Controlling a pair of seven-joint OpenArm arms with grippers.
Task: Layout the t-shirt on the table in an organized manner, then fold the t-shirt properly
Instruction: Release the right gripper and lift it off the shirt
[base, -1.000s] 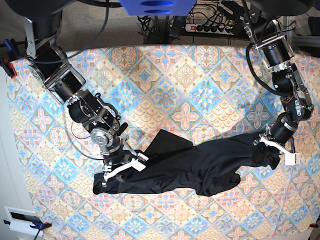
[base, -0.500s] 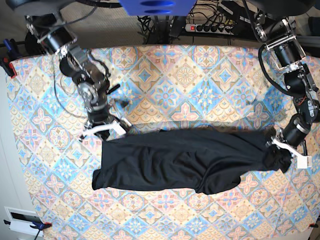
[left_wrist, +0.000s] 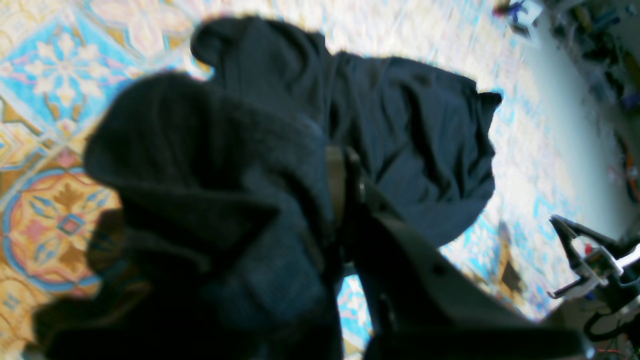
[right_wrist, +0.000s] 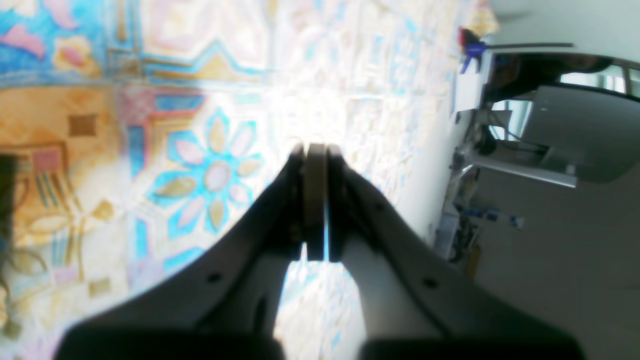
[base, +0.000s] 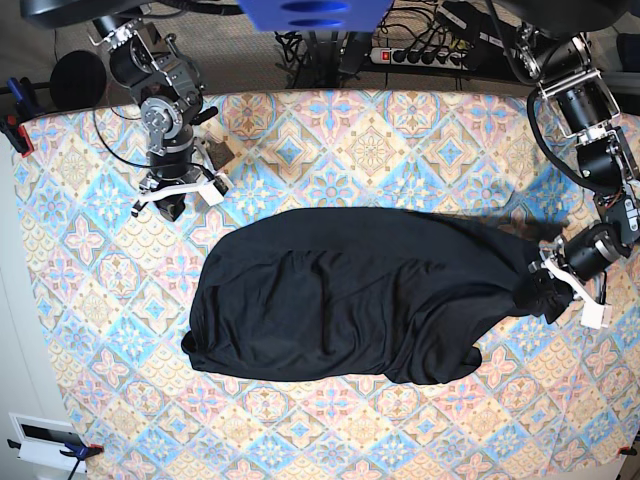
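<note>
while the black t-shirt (base: 350, 295) lies spread as a broad rumpled oval across the middle of the table (base: 400, 150), its right end in the base view is bunched into a twist and pinched tight in the left gripper (base: 560, 285), whose wrist camera shows dark cloth wadded around the clenched fingers (left_wrist: 336, 185). over at the far corner the right gripper (base: 178, 190) hangs above bare patterned cloth well apart from the shirt, its pads pressed flat together with nothing between them. no container shows in any view, only the shirt on the tiled cover.
</note>
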